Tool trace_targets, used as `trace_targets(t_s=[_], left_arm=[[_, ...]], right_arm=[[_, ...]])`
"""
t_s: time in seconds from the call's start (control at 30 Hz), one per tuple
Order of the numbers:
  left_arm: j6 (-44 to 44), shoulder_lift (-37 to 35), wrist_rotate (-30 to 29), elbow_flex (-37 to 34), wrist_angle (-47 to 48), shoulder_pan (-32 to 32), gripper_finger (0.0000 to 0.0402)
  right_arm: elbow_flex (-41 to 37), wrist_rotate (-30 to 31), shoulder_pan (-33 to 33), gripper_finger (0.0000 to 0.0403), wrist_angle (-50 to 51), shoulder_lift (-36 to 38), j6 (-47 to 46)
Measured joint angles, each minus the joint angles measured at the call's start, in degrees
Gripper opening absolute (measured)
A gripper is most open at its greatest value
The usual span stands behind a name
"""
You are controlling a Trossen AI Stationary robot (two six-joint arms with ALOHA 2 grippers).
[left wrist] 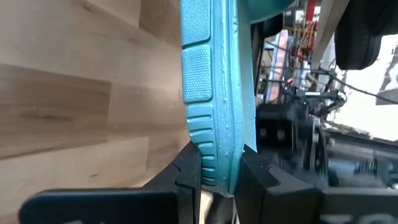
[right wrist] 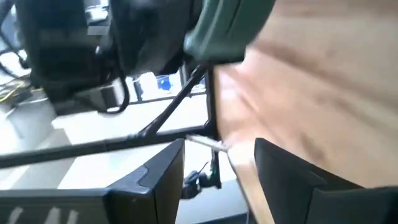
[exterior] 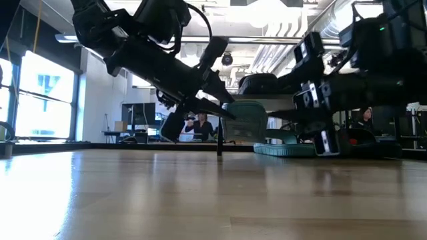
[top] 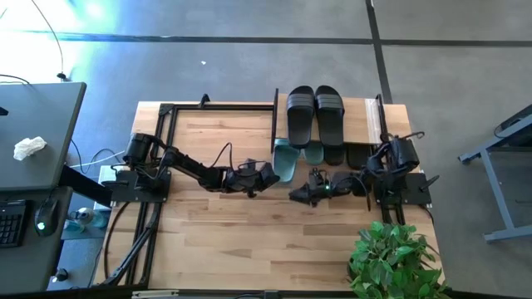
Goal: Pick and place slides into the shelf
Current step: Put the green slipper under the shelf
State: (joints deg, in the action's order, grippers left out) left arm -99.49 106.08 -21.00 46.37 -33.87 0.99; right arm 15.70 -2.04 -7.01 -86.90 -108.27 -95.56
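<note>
My left gripper [top: 268, 176] is shut on a sage-green slide [top: 285, 163], at the front of the shelf [top: 363, 116]. The other green slide [top: 313, 152] lies under the front edge of the shelf's board; in the low view this slide [exterior: 280, 150] rests flat on the table. Black slides [top: 333, 154] sit beside it on the right. A black pair [top: 316, 112] rests sole-down on the top board. My right gripper [top: 298, 196] is open and empty, just near of the shelf front, pointing toward the table's left. My left gripper pinches the green slide's sole edge at one end [left wrist: 217, 163] between its two fingers [left wrist: 189, 171], coming level from the table's left. The slide is tilted, sole down, and lifted clear of the table [exterior: 245, 120].
An open black metal frame [top: 170, 116] without a board stands on the table's far left. A potted green plant [top: 395, 257] stands at the near right corner. Bare wooden tabletop [top: 249, 241] spreads toward the near edge. A desk with a keyboard [top: 12, 224] stands beyond the left side.
</note>
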Motion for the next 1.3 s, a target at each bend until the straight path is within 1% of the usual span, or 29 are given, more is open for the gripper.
trace_targets(t_s=[0.1, 0.2, 0.27, 0.4, 0.53, 0.6, 0.67, 0.77, 0.83, 0.9, 1.07, 1.3], left_arm=[[0.02, 0.00, -1.04, 0.07, 0.59, 0.00, 0.0044], [0.24, 0.00, -1.45, 1.36, 5.35, 0.04, 0.0044], [0.56, 0.00, -2.35, 2.64, 8.43, 0.04, 0.0044], [4.36, 0.00, -4.26, 5.58, 12.23, 0.13, 0.0044], [5.63, 0.00, -6.51, 8.80, 18.09, 0.16, 0.0043], [6.25, 1.45, -7.16, 10.69, 19.59, 0.17, 0.0043], [6.25, 2.81, -6.63, 11.53, 21.31, 0.20, 0.0043], [5.64, 6.95, -5.41, 14.69, 20.46, 0.20, 0.0043], [4.73, 8.78, -5.45, 16.14, 21.59, 0.20, 0.0043], [4.07, 10.83, -5.43, 18.26, 20.52, 0.17, 0.0043], [3.30, 11.76, -7.15, 21.16, 25.06, 0.13, 0.0042], [5.21, 11.89, -9.93, 22.36, 26.50, 0.02, 0.0042]], right_arm=[[-0.02, 2.55, -3.69, 0.0184, -1.83, 0.00, -0.43], [-0.02, 3.59, -7.04, 0.0184, -2.06, 0.00, -1.79], [-0.02, 4.72, -9.12, 0.0185, -2.06, 0.00, -1.94], [-0.02, 7.05, -13.37, 0.0185, -2.11, 0.00, -1.93], [-0.02, 9.89, -17.48, 0.0185, -1.69, 0.00, -1.53], [-0.04, 11.17, -19.03, 0.0185, -0.07, 0.00, -1.83], [-0.07, 11.94, -20.20, 0.0185, 1.27, 0.00, -2.14], [-0.09, 13.62, -21.53, 0.0185, 2.64, 0.00, -2.54], [-0.02, 14.33, -22.22, 0.0185, 2.92, 0.00, -2.57], [-0.08, 15.58, -22.93, 0.0185, 3.25, 0.00, -2.57], [-0.03, 17.67, -24.55, 0.0185, 3.47, 0.00, -3.05], [-0.04, 18.09, -26.12, 0.0185, 5.57, 0.14, -3.55]])
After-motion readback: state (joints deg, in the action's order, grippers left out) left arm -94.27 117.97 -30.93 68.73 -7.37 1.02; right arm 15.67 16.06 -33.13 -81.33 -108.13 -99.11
